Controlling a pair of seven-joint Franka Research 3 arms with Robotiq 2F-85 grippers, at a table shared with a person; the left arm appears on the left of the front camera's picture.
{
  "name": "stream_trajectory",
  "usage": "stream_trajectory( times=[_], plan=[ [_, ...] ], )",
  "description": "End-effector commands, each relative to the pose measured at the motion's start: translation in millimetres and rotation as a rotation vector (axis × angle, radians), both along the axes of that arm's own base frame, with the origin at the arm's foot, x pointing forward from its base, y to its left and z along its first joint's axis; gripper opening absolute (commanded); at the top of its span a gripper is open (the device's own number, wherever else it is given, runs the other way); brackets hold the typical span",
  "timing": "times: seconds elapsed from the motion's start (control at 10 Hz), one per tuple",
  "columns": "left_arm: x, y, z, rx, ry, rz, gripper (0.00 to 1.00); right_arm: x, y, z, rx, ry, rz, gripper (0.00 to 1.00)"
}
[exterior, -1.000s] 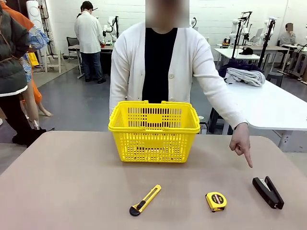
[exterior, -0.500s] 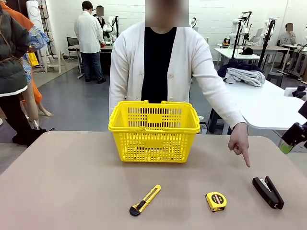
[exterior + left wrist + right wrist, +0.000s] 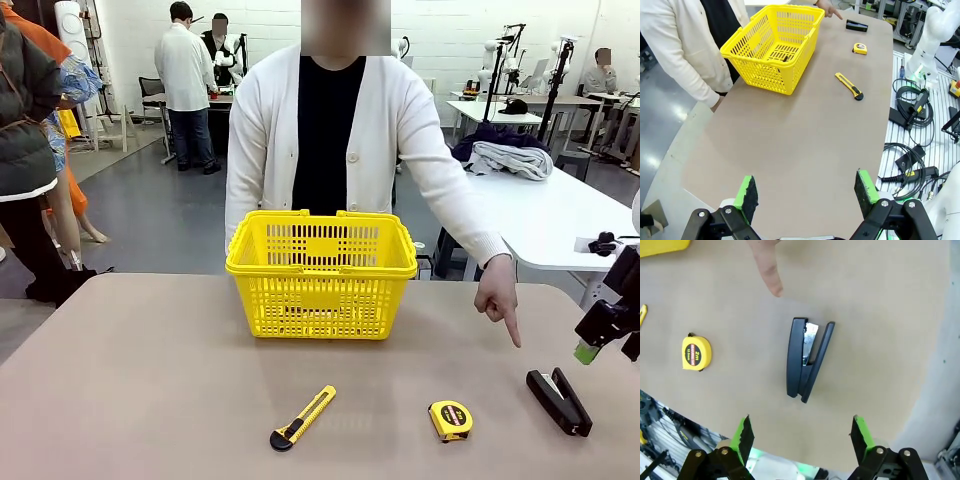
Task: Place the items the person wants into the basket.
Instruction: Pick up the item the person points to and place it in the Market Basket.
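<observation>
The black stapler (image 3: 560,401) lies on the table at the near right, half open (image 3: 807,359). The person's hand (image 3: 498,298) points a finger down at it. My right gripper (image 3: 802,432) hovers open above the stapler, entering at the right edge (image 3: 603,338). The yellow basket (image 3: 320,275) stands mid-table in front of the person. A small dark item (image 3: 785,58) lies inside it; whether it is the pen or the marker is too small to tell. My left gripper (image 3: 806,190) is open and empty, high over the table's far left end.
A yellow tape measure (image 3: 450,420) sits left of the stapler. A yellow-and-black utility knife (image 3: 302,418) lies near the front middle. Cables and an arm base (image 3: 932,45) crowd the robot's side of the table.
My right gripper has come in from the right edge and dropped lower, closer to the stapler. The person's pointing hand has shifted slightly left.
</observation>
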State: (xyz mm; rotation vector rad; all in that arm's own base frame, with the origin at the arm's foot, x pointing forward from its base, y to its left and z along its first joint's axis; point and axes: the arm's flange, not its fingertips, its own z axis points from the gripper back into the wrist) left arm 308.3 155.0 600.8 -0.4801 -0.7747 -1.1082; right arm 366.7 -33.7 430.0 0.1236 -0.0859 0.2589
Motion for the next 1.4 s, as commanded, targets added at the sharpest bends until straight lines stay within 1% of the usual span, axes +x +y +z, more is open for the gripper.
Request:
stream_trajectory(
  times=[0.0, 0.5, 0.6, 0.7, 0.9, 1.0, 1.2, 1.3],
  plan=[
    [-1, 2, 1, -0.008, -0.013, -0.011, 1.0, -1, 0, 3, -0.007, -0.006, -0.007, 1.0],
    [-1, 2, 1, -0.008, -0.013, -0.011, 1.0, -1, 0, 2, 0.002, -0.006, -0.001, 1.0],
    [-1, 2, 1, -0.008, -0.013, -0.011, 1.0, 6, 10, -9, -0.035, 0.017, -0.02, 1.0],
    [-1, 2, 1, -0.008, -0.013, -0.011, 1.0, 10, 22, -20, -0.052, 0.024, -0.043, 1.0],
    [-1, 2, 1, -0.008, -0.013, -0.011, 1.0, 16, 36, -42, -0.056, 0.046, -0.059, 1.0],
    [-1, 2, 1, -0.008, -0.013, -0.011, 1.0, 20, 40, -49, -0.046, 0.041, -0.062, 1.0],
    [-1, 2, 1, -0.008, -0.013, -0.011, 1.0, 29, 45, -70, -0.104, 0.012, -0.116, 1.0],
    [-1, 2, 1, -0.008, -0.013, -0.011, 1.0, 31, 47, -79, -0.129, -0.007, -0.122, 1.0]
  ],
)
